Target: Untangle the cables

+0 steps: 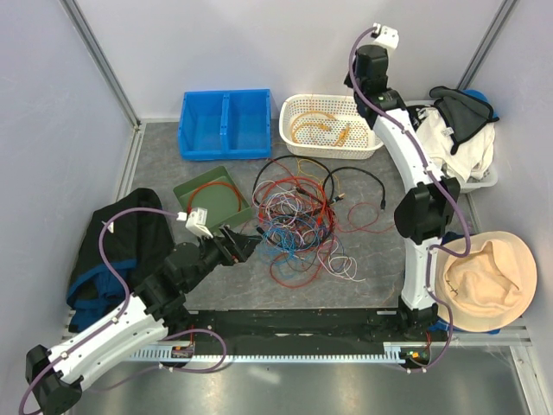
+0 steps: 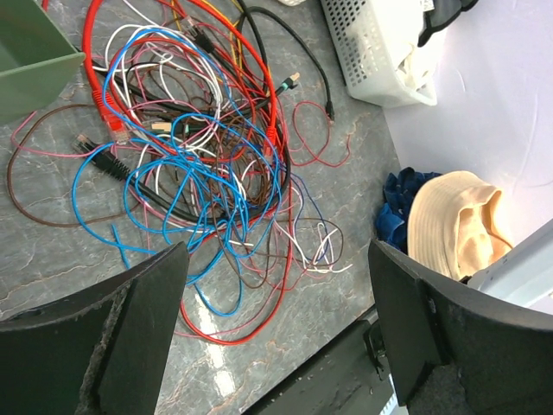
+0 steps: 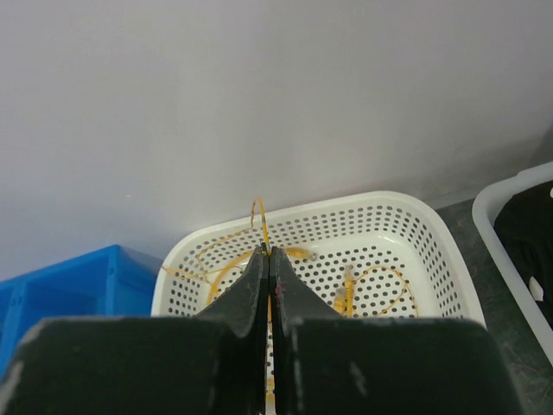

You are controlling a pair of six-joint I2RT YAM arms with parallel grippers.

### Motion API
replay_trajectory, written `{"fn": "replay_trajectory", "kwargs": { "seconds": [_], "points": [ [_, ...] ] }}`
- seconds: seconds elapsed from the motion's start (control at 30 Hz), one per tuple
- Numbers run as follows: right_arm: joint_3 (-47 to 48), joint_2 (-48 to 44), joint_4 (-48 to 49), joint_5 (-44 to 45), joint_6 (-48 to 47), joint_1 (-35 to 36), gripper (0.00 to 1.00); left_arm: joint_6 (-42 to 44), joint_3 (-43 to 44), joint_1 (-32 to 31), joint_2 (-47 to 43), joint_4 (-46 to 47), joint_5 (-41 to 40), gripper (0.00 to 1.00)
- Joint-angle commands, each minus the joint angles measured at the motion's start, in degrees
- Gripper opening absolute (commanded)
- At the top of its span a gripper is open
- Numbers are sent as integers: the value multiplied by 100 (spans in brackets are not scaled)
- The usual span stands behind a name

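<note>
Left tool (image 2: 276,259), wide open and empty, hovers by tangled cables (image 2: 199,164), apparently lining up a grab; right tool (image 3: 268,252) closed on yellow cable (image 3: 262,223) over basket (image 3: 406,226), likely sorting it

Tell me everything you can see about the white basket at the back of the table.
The white basket is perforated plastic, rectangular with rounded corners and a rolled rim. It stands upright at the far side of the table, right of the blue bin. Orange cables lie coiled inside. The right gripper hangs over it, shut on one of them.
</note>
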Motion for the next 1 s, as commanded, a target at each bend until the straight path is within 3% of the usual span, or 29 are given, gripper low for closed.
{"fn": "replay_trajectory", "kwargs": {
  "seconds": [0.0,0.07,0.1,0.17,0.2,0.3,0.63,0.8,0.97],
  "points": [
    [-715,-6,380,-124,176,-23,0,190,210,-19,92,86,-268,91],
    [-1331,-139,661,-186,255,-23,0,225,201,-10,109,95,-286,91],
    [-1483,-261,688,-282,282,-23,20,216,209,-10,127,95,-286,91],
    [-1851,-516,863,-431,378,3,40,225,244,-10,127,95,-268,90],
    [-2576,-996,1073,-406,396,46,53,225,297,-10,109,86,-251,89],
    [-4171,-2120,2251,-151,440,336,70,111,306,-10,-31,25,-364,89],
    [-6009,-3487,1717,-581,765,1294,65,-21,412,-10,-49,-11,-356,89],
    [-6783,-3453,1761,-739,827,1383,51,-258,359,-10,12,-28,-128,87],
    [-7144,-3120,2033,-810,836,1383,43,-329,376,-10,-66,-72,-119,86]
  ]
}}
